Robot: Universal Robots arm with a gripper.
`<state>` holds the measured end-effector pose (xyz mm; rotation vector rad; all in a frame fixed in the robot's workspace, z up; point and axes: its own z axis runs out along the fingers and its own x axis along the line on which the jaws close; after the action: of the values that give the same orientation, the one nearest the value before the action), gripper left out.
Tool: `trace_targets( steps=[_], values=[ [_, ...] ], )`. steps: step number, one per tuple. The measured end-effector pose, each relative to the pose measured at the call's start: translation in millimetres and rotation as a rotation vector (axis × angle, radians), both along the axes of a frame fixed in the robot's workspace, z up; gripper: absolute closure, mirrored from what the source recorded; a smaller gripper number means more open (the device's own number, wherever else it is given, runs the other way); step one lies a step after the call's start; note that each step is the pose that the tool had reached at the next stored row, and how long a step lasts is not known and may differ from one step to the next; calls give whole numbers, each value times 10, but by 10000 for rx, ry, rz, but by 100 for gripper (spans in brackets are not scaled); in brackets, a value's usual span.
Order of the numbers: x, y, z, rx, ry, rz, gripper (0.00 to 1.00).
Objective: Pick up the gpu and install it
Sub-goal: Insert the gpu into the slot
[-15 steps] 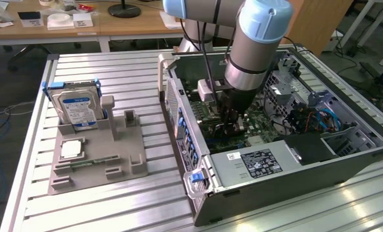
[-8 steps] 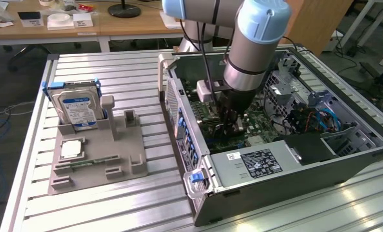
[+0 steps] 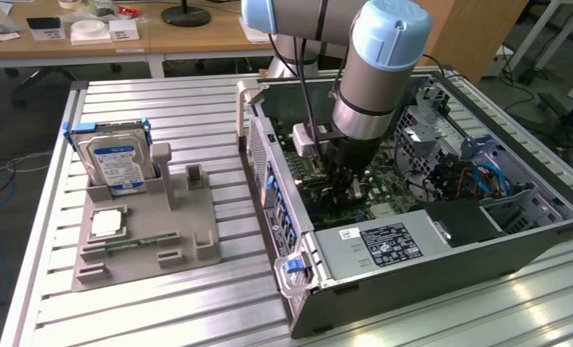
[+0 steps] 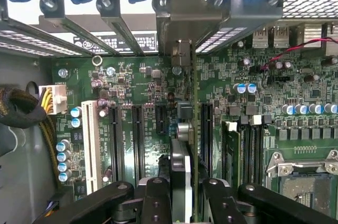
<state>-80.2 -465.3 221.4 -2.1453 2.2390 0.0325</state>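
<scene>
gpu (image 4: pixel 193 129) edge-on w/ slots (image 4: pixel 138 139) beside

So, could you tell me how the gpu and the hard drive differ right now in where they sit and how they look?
The gpu is inside the open computer case, edge-on over the motherboard between the fingers of the gripper; the hard drive stands outside, in the grey holder on the exterior view's left. The gpu is thin and held; the hard drive is boxy, blue-and-white labelled, and untouched. Both stand on edge.
</scene>
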Motion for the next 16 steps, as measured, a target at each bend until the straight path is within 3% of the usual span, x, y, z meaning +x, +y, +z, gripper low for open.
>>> trace_targets(
  steps=[6, 7, 9, 16],
  values=[
    [0, 0, 2, 3, -2, -1, 72],
    [-2, 4, -2, 33, -14, -7, 71],
    [-2, 1, 54, 1, -21, -5, 65],
    [0, 0, 352, 1, -48, 0, 65]
  ],
)
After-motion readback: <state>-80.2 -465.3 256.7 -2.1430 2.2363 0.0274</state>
